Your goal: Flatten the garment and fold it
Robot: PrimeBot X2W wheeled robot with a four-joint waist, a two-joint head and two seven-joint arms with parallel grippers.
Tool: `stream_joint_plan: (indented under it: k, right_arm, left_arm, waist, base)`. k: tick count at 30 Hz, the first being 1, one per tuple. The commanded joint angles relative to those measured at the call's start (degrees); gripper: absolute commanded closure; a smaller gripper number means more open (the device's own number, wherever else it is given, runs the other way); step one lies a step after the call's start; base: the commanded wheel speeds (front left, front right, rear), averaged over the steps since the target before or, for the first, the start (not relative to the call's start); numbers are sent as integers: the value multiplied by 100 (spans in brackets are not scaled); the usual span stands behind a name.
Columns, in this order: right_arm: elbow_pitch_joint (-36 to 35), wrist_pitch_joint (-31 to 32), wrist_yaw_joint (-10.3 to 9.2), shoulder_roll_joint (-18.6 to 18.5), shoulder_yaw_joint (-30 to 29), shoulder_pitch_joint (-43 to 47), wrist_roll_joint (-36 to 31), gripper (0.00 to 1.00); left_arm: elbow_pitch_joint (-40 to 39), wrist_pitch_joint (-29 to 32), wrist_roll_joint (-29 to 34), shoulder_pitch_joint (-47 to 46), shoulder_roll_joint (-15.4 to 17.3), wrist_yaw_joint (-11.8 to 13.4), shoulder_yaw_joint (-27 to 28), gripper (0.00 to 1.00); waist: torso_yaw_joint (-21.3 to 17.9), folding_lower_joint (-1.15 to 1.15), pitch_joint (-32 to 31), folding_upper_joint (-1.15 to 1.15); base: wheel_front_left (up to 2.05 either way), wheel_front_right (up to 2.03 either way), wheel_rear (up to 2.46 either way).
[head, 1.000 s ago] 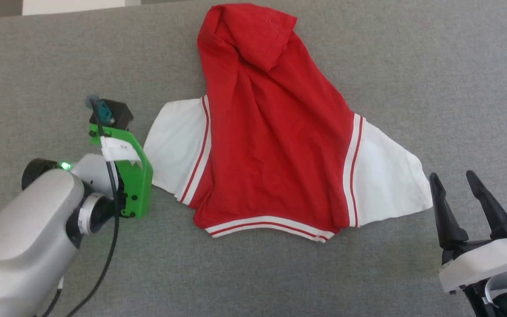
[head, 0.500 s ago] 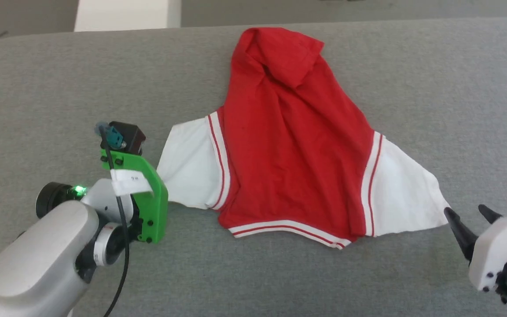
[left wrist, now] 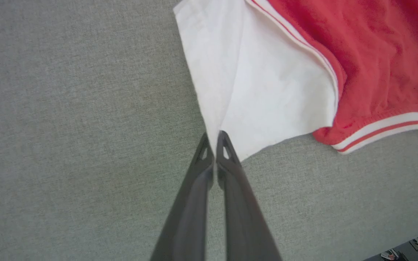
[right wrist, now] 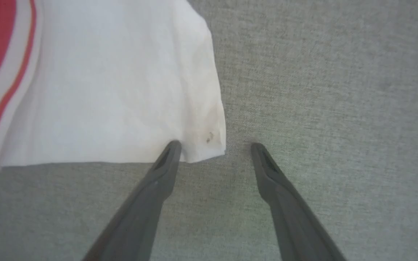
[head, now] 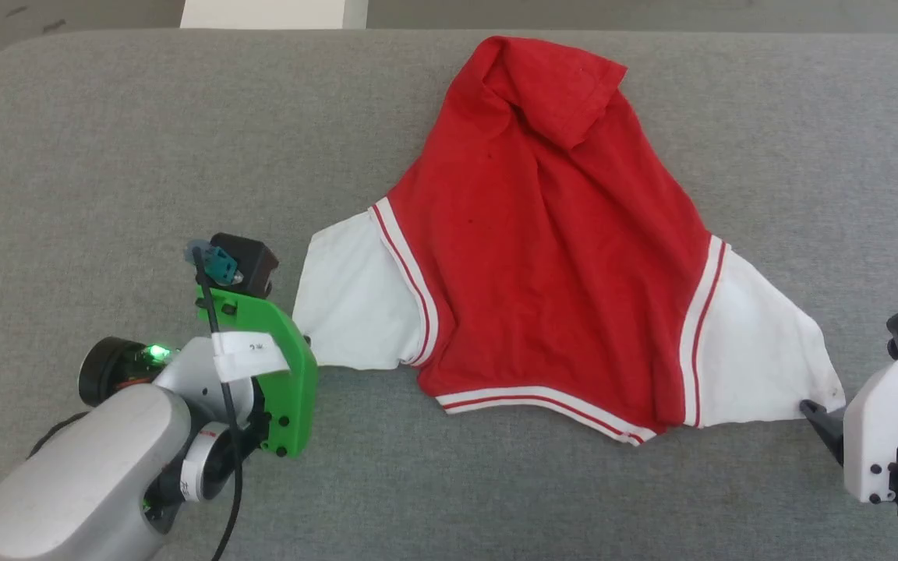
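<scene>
Red jersey T-shirt (head: 542, 257) lies rumpled on grey fabric tabletop (head: 106, 156), between both grippers, its far end bunched up near table's far edge. Left wrist view gives what green bracket (head: 293, 389) hides in head view: left gripper (left wrist: 214, 139) pinched tight on corner of white sleeve (left wrist: 259, 90). Right gripper (right wrist: 215, 144) spread wide, straddling corner of other sleeve (right wrist: 114, 90); small brown spot (right wrist: 209, 137) just ahead of tips. White tag (head: 250, 352) on left wrist, writing way too small to read. Plenty of bare grey outboard of each gripper.
</scene>
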Motion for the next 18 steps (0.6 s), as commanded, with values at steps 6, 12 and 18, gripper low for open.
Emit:
stream_joint_plan:
  k: [6,12,18]
  right_arm:
    - [134,-102,-8,90,105,-171,19,0]
    - [198,48,-8,3,374,-5,57,100]
    - [36,-24,-8,-153,349,74,227,100]
  left_arm:
    - [-66,-59,108,65,13,47,-9,100]
    - [-80,-55,105,63,17,52,-17,100]
    - [-5,-115,-35,189,-26,45,21,100]
  waist:
    - [106,0,140,0]
    - [175,0,244,0]
    - [177,0,55,0]
  base:
    - [0,0,0]
    - [0,0,0]
    - [0,0,0]
